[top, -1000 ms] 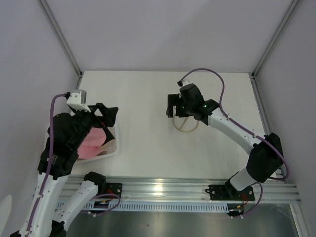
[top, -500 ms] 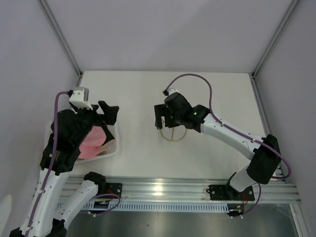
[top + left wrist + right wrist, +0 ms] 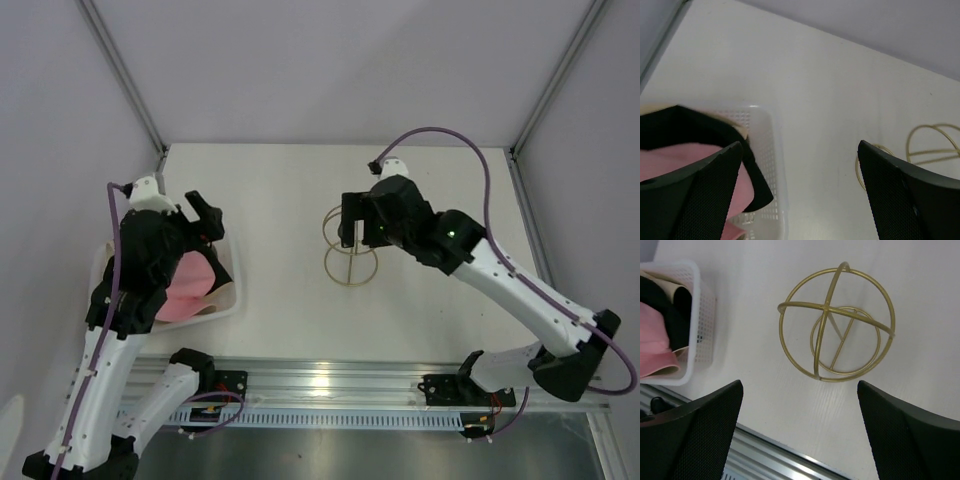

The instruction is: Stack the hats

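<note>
From above, the left end effector (image 3: pixel 205 222) hovers over the white basket (image 3: pixel 233 290), which stands at the left edge of the table (image 3: pixel 280 190). The pink hat (image 3: pixel 188 290) lies inside this basket, so the arm is probably placed there to reach for a hat. The right end effector (image 3: pixel 350 220) hangs above the gold wire stand (image 3: pixel 350 262), near the middle of the table. One second ago the stand was more to the right. It now sits closer to the basket, and the right end effector has lifted off it, so the whole stand shows.

In the left wrist view the fingers (image 3: pixel 690 190) are spread wide and hold nothing. Below them a black hat (image 3: pixel 685 125) lies folded over the pink one, with a beige hat (image 3: pixel 742 131) at the basket wall. No hat is stacked yet.

In the right wrist view the fingers are also released and empty. The stand is upright directly below, apart from them, and the basket is well to its left. I judge the stand was brought nearer to receive the hats.
</note>
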Robot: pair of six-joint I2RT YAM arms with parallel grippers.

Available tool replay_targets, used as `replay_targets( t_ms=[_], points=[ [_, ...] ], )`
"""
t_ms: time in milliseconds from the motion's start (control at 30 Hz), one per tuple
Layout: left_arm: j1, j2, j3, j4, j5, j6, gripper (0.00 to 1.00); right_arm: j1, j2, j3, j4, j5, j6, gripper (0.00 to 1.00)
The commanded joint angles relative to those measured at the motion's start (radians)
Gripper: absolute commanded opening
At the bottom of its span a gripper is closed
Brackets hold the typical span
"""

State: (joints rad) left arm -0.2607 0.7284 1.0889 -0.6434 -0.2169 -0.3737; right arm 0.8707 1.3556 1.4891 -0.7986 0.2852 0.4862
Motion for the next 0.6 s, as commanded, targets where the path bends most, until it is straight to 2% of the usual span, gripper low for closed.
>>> replay_targets(
  t_ms=[0, 67, 200, 300, 400, 433, 467, 500, 567],
  points=[
    [0.012, 0.031, 0.083, -0.198, -0.365, -0.22, 1.0, 0.008, -0.145, 0.028, -0.004, 0.039, 0.003, 0.99],
    [0.044, 0.037, 0.1, -0.318, -0.429, -0.254, 1.0, 0.008, -0.229, -0.021, 0.002, 0.049, -0.018, 0.99],
    [0.061, 0.026, 0.132, -0.424, -0.461, -0.329, 0.99, 0.007, -0.358, -0.139, 0.085, 0.052, -0.055, 0.99],
    [0.061, 0.038, 0.163, -0.407, -0.46, -0.266, 1.0, 0.007, -0.395, -0.185, 0.13, 0.029, -0.092, 0.99],
    [0.061, 0.092, 0.175, -0.368, -0.35, -0.141, 0.99, 0.005, -0.389, -0.21, 0.17, -0.014, -0.124, 0.99],
    [0.058, 0.109, 0.175, -0.369, -0.249, -0.114, 1.0, 0.007, -0.388, -0.216, 0.179, -0.017, -0.132, 1.0],
    [0.046, 0.124, 0.178, -0.375, -0.222, -0.097, 1.0, 0.005, -0.385, -0.22, 0.194, -0.02, -0.138, 1.0],
    [0.025, 0.137, 0.161, -0.375, -0.213, -0.058, 1.0, 0.004, -0.38, -0.225, 0.202, -0.02, -0.159, 0.99],
    [-0.066, 0.178, 0.152, -0.404, -0.314, -0.03, 1.0, -0.01, -0.383, -0.236, 0.222, -0.032, -0.176, 1.0]
  ],
)
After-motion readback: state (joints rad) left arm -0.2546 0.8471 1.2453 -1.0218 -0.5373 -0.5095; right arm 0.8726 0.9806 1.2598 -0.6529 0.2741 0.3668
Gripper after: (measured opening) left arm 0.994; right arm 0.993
